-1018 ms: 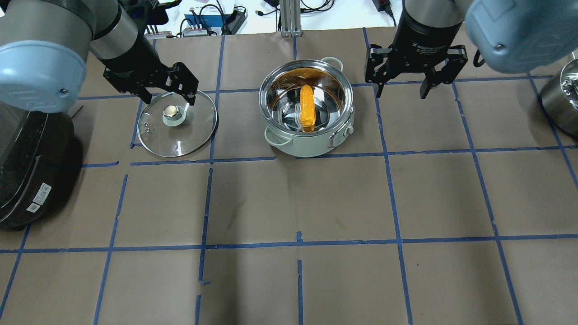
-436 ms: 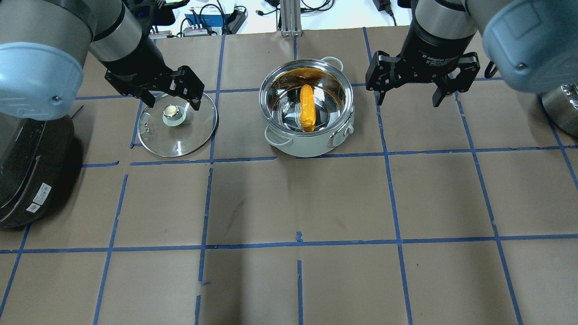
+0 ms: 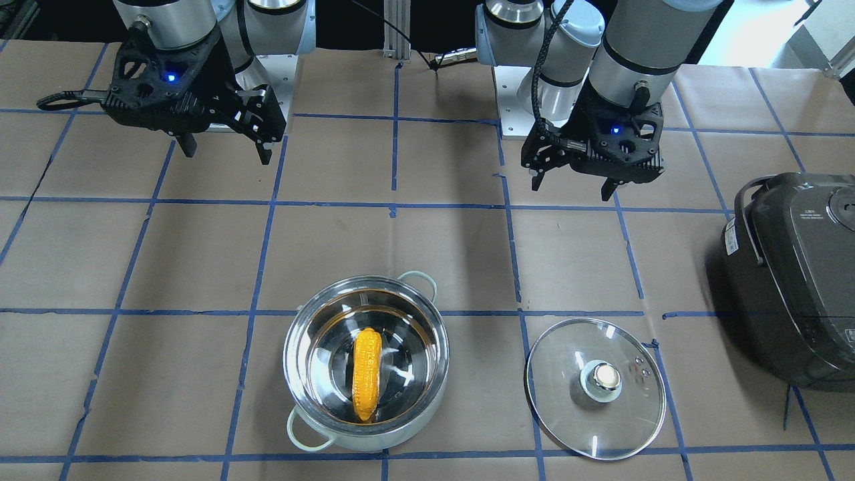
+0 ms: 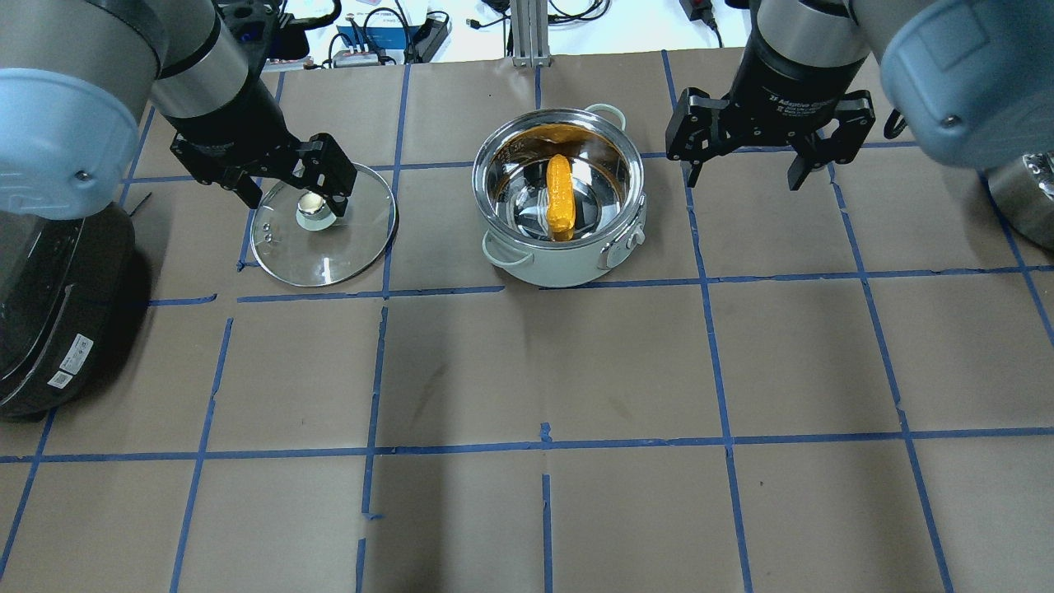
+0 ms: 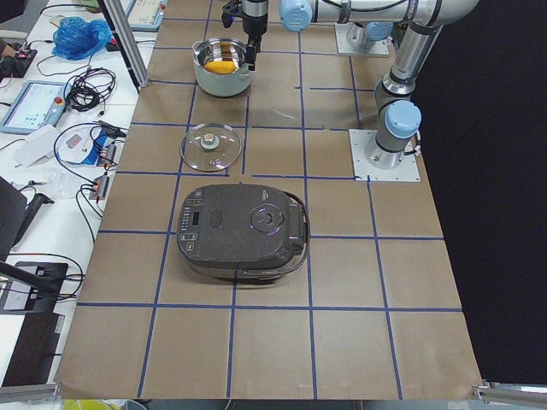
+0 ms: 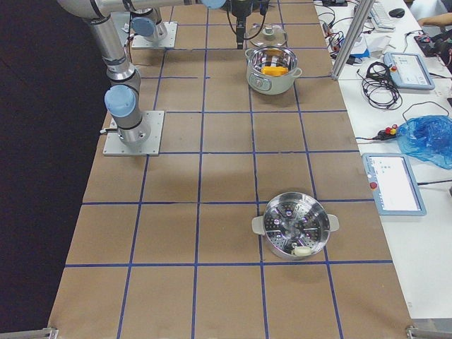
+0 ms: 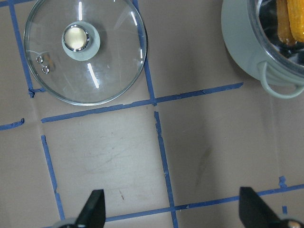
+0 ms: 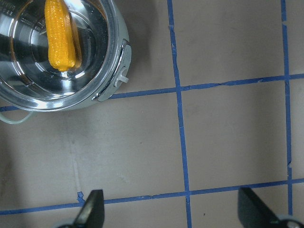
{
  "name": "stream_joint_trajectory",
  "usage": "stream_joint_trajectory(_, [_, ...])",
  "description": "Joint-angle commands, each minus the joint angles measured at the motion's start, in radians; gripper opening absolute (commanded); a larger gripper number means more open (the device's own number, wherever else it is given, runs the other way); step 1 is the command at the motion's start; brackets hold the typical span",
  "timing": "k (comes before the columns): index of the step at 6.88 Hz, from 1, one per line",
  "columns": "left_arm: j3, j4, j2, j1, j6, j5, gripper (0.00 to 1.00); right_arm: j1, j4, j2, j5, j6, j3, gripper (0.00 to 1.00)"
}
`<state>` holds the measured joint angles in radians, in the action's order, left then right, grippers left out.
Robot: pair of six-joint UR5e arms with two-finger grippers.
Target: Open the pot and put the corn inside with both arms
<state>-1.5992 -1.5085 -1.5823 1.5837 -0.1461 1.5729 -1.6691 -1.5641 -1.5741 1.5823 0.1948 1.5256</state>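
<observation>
The steel pot point(image 4: 560, 268) with mint-green handles stands open at the table's far middle. The yellow-orange corn point(image 4: 559, 198) lies inside it on the bottom. The glass lid point(image 4: 329, 255) lies flat on the table to the pot's left, knob up. My left gripper point(image 4: 295, 200) is open and empty, held high on my side of the lid. My right gripper point(image 4: 744, 181) is open and empty, in the air to the right of the pot. The front view shows the pot point(image 3: 300, 374), corn point(image 3: 367, 374) and lid point(image 3: 568, 401), with both grippers high and apart from them.
A dark grey rice cooker point(image 4: 49, 305) sits at the table's left edge, beside the lid. A steel steamer pot point(image 6: 295, 233) stands far off on the right side and shows at the overhead view's right edge point(image 4: 1021, 189). Blue tape lines grid the brown paper.
My right gripper has shifted a little to the right, away from the pot. My left gripper has shifted slightly back toward me. Pot, corn and lid have not moved.
</observation>
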Motion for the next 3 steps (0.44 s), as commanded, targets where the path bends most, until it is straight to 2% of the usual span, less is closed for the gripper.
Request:
stream_joint_trajectory(1, [0.01,-0.056,0.016,0.001,0.002,0.001,1.0,-0.003,-0.001,0.0,-0.001,0.0,-0.002,1.0])
stream_joint_trajectory(3, [0.012,-0.082,0.024,-0.001,0.0,0.009,1.0,-0.003,-0.001,0.0,-0.001,0.0,-0.001,1.0])
